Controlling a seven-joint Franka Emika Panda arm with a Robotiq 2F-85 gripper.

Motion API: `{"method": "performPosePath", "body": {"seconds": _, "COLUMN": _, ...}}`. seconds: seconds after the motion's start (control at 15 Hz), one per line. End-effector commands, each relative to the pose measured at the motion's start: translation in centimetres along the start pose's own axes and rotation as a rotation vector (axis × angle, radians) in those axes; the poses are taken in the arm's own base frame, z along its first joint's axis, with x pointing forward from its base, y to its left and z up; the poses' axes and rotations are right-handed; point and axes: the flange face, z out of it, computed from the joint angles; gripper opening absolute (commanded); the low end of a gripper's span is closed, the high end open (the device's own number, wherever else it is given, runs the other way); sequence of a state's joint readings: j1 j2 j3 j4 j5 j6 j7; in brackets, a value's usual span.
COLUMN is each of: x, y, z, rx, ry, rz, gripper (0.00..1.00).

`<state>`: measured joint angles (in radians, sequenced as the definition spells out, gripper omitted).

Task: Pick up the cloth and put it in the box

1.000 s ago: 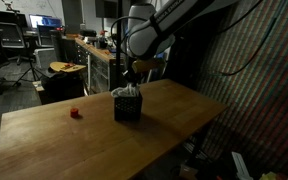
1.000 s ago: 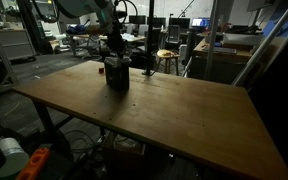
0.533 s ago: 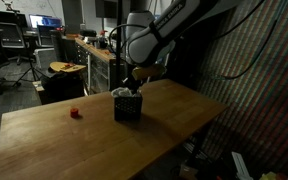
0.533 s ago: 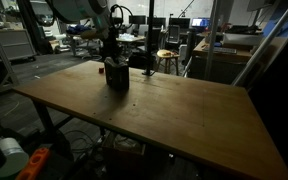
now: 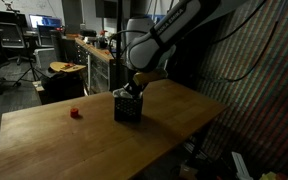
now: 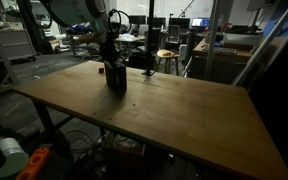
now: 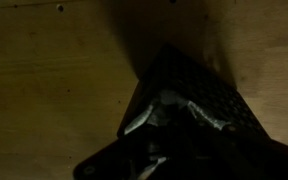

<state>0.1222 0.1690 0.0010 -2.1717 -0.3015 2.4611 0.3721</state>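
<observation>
The black mesh box [image 5: 128, 108] [image 6: 116, 80] stands upright on the wooden table [image 5: 74, 150]. My gripper [image 5: 132, 90] [image 6: 112, 63] reaches down into its open top. In the wrist view the box [image 7: 224, 95] fills the lower right, and pale folds of the cloth [image 7: 141, 117] show inside its mouth, bunched around my dark gripper [image 7: 162, 142]. The jaws look shut with the cloth pinched between them, though deep shadow hides the fingertips. Most of the cloth is hidden inside the box.
A small red object [image 5: 75, 113] lies on the table well to one side of the box. Benches, chairs and monitors stand beyond the table's far edge. A mesh wall [image 5: 254, 60] runs close along one side.
The gripper has sunk lower, from just above the box down into its mouth. The white cloth that stood above the rim is now pushed down inside. The box has turned and shifted slightly.
</observation>
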Motion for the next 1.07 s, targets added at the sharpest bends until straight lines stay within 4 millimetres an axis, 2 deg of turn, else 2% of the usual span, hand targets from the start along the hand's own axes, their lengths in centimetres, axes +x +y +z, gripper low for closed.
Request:
{"method": "performPosePath", "body": {"seconds": 0.0, "x": -1.2, "y": -0.3, "z": 0.1, "rx": -0.012, "ry": -0.026, "rz": -0.009, "gripper": 0.05}}
{"method": "performPosePath", "body": {"seconds": 0.33, "x": -3.0, "y": -0.8, "z": 3.4, "rx": -0.039, "ry": -0.138, "rz": -0.025, "gripper": 0.05}}
{"method": "performPosePath", "body": {"seconds": 0.47, "x": -3.0, "y": -1.4, "z": 3.5, "rx": -0.045, "ry": -0.152, "rz": -0.032, "gripper": 0.05}}
{"method": "performPosePath", "body": {"seconds": 0.67, "x": -2.8, "y": -2.1, "z": 2.6, "rx": -0.046, "ry": -0.155, "rz": -0.038, "gripper": 0.08}}
{"method": "performPosePath", "body": {"seconds": 0.73, "x": -2.6, "y": -2.2, "z": 2.2, "rx": -0.049, "ry": -0.149, "rz": -0.037, "gripper": 0.33}}
{"method": "performPosePath", "body": {"seconds": 0.87, "x": -2.4, "y": -2.2, "z": 1.1, "rx": -0.053, "ry": -0.137, "rz": -0.036, "gripper": 0.37}}
{"method": "performPosePath", "body": {"seconds": 1.0, "x": -1.8, "y": -2.1, "z": -0.2, "rx": -0.048, "ry": -0.116, "rz": -0.028, "gripper": 0.5}}
